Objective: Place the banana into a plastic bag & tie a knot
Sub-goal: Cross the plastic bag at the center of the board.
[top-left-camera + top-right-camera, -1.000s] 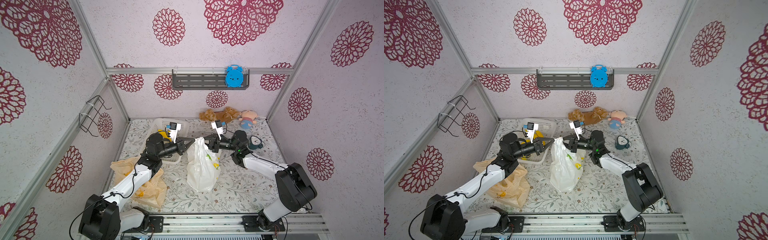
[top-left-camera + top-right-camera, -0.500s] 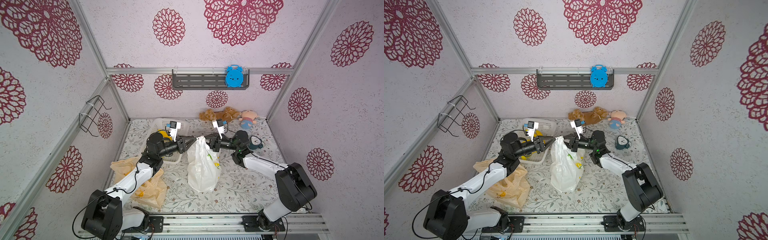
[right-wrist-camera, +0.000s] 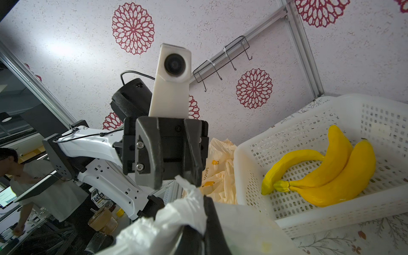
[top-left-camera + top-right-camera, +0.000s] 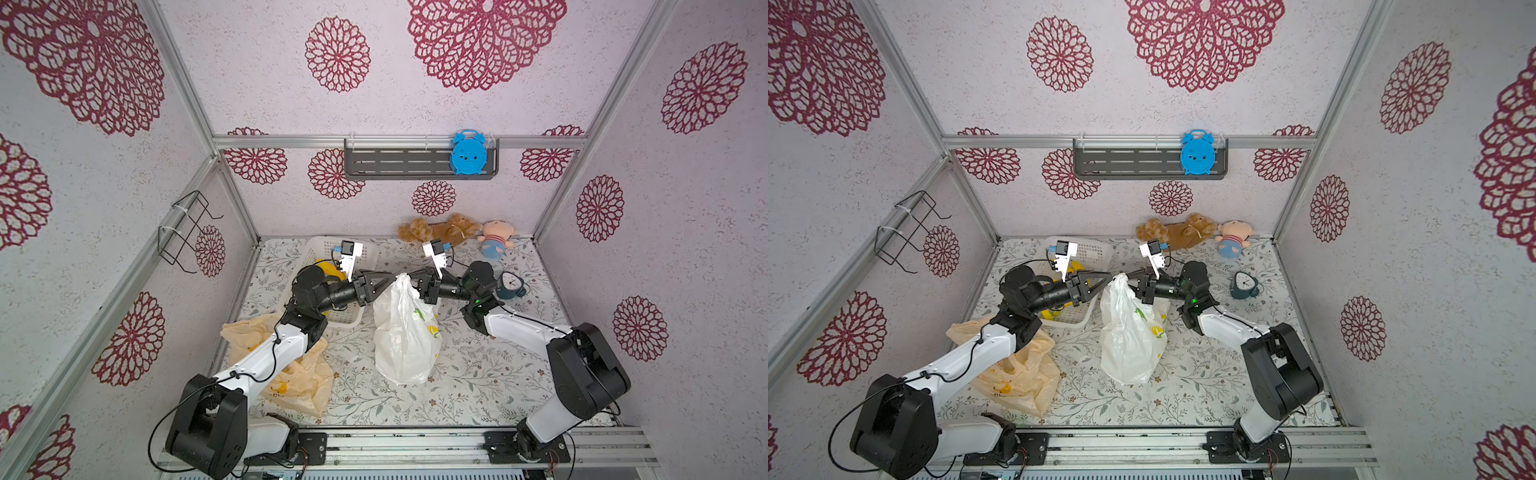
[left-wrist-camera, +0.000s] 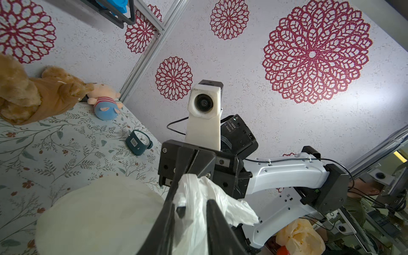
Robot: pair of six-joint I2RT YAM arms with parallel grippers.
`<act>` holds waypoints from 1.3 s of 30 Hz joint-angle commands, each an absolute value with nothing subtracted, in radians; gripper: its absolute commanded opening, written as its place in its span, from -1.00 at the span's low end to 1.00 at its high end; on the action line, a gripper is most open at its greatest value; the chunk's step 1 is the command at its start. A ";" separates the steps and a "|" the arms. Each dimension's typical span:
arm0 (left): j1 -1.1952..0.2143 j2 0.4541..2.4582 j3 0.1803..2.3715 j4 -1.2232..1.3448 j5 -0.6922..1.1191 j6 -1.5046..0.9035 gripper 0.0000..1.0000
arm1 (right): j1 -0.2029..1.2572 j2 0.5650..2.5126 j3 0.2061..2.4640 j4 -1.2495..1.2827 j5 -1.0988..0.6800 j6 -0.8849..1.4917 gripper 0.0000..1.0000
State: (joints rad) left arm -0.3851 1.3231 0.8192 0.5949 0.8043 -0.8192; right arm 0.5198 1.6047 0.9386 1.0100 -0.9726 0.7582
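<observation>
Room is left on floral mat (image 4: 478, 376) before white crinkled plastic bag (image 4: 403, 340), neck clenched by right gripper (image 4: 409, 277); left gripper (image 5: 192, 207) is held parted; contents obscured.

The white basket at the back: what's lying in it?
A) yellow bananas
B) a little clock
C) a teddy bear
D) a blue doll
A: the right wrist view shows yellow bananas lying inside the white basket.
</observation>
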 commanded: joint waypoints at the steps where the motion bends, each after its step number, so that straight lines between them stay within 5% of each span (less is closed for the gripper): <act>1: -0.381 1.334 0.807 0.629 0.819 -0.823 -0.31 | 0.518 1.603 0.963 1.036 -0.977 0.750 -1.00; 7: -0.381 1.339 0.801 0.571 0.786 -0.787 -0.08 | 0.519 1.600 0.963 1.033 -0.977 0.749 -1.00; 21: -0.388 1.346 0.780 0.591 0.792 -0.802 -0.41 | 0.519 1.612 0.978 1.025 -0.977 0.747 -1.00; 25: -0.391 1.356 0.791 0.603 0.799 -0.813 -0.64 | 0.518 1.614 0.979 1.020 -0.978 0.747 -1.00; 28: -0.390 1.351 0.798 0.604 0.794 -0.818 -1.00 | 0.519 1.617 0.979 1.013 -0.979 0.745 -1.00; 34: -0.388 1.277 0.801 0.439 0.667 -0.729 -1.00 | 0.517 1.587 0.967 0.886 -0.964 0.659 -1.00; 39: -0.388 1.237 0.815 0.306 0.581 -0.664 -1.00 | 0.509 1.531 0.936 0.736 -0.922 0.556 -0.78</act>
State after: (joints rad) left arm -0.4011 1.2766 0.7883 0.3801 0.6735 -0.7258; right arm 0.5266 1.5944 0.9386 0.8356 -0.9588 0.6460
